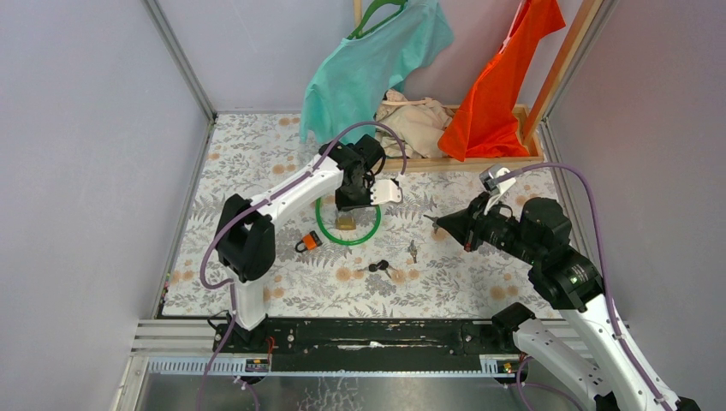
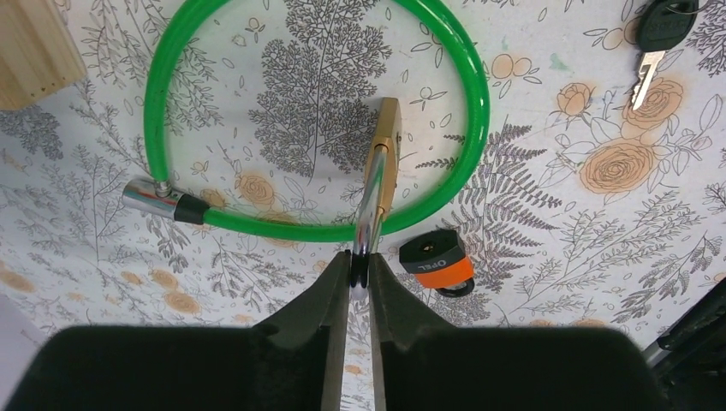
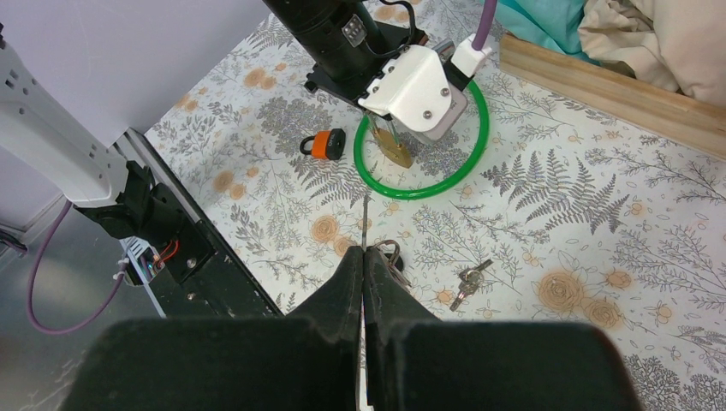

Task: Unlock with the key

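left gripper point(image 2: 360, 264) clamped on brass padlock point(image 2: 389, 145) shackle, right gripper point(image 3: 364, 257) closed, perhaps on a key point(image 3: 366, 224)

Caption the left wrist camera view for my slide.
Left fingers pinch the brass padlock by its shackle at the green cable loop, orange padlock alongside.
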Controlling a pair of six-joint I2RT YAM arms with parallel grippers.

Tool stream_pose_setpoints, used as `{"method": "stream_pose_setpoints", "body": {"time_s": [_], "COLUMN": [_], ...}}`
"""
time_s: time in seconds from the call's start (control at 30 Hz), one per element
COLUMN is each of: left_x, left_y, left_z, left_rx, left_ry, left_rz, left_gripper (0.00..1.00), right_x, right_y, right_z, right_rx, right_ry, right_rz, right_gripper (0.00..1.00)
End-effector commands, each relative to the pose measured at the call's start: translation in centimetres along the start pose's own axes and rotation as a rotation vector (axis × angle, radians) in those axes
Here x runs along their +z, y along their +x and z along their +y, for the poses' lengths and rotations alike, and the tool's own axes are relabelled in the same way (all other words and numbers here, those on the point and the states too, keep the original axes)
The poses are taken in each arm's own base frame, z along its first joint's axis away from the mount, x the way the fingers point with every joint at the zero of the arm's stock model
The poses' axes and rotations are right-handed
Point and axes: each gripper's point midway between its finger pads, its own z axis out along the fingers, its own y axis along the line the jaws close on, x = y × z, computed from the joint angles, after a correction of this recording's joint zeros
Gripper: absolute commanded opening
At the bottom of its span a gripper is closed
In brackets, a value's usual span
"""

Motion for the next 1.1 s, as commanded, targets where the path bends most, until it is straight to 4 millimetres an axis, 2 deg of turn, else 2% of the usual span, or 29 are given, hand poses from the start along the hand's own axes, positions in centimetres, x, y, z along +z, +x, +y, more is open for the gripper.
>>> {"method": "stream_pose_setpoints", "body": {"time_s": [0.0,0.1,0.33,0.37,0.4,0.43,0.73,0.93,1.07], "left_x": [2.0,1.8,1.5,1.4,1.3,1.2,0.2,-3.0,-6.2], "left_y": [0.1,-0.2,-0.5,-0.6,-0.7,-0.7,-3.5,-4.0,-3.5], "left_z": [0.3,0.3,0.3,0.4,0.4,0.4,0.9,2.0,4.9], "left_rx": [-0.009,-0.009,0.009,0.013,0.015,0.016,-0.015,-0.085,-0.184], "left_ry": [0.015,0.016,0.009,0.003,0.001,-0.004,-0.060,-0.181,-0.399], "left_rz": [0.014,0.000,0.002,0.004,0.003,0.004,-0.032,-0.102,-0.108], "left_gripper": [0.22,0.28,0.57,0.69,0.95,0.99,1.00,1.00,1.00], "right_x": [-0.3,-0.3,-0.8,-0.9,-0.9,-1.0,-1.4,-1.9,-2.1], "right_y": [-2.4,-2.5,-3.2,-3.3,-3.4,-3.6,-3.8,-4.2,-4.1], "right_z": [0.4,0.4,0.5,0.5,0.5,0.6,0.9,1.0,1.2], "right_rx": [-0.037,-0.038,-0.053,-0.056,-0.059,-0.062,-0.065,-0.079,-0.080], "right_ry": [-0.005,-0.005,0.004,0.006,0.009,0.010,0.002,0.006,-0.001], "right_rz": [-0.072,-0.072,-0.077,-0.079,-0.081,-0.082,-0.090,-0.107,-0.109], "right_gripper": [0.00,0.00,0.00,0.00,0.00,0.00,0.00,0.00,0.00]}}
